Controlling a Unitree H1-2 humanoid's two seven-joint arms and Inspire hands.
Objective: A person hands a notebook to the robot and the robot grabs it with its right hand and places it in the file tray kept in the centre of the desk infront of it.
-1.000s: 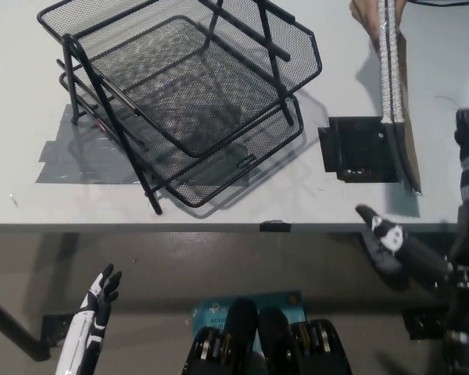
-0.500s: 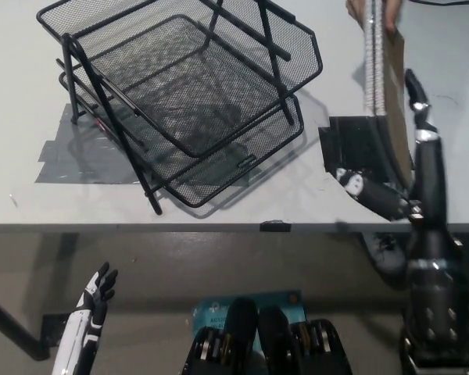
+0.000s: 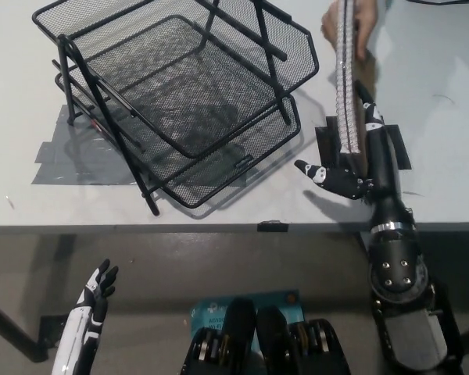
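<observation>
Grey tape and a black plate on the desk.

The spiral-bound notebook with a brown cover stood on edge, its silver wire spine facing up and running up-down the frame, right of the two-tier black wire-mesh file tray. That tray sat mid-desk, both tiers empty, tilted a bit, its frame legs on the tabletop.

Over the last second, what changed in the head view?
The right hand came down and moved leftward up to the notebook, fingers around its lower end, grip not clearly closed. A person's hand still holds the top. Left hand stays low; file tray unmoved.
</observation>
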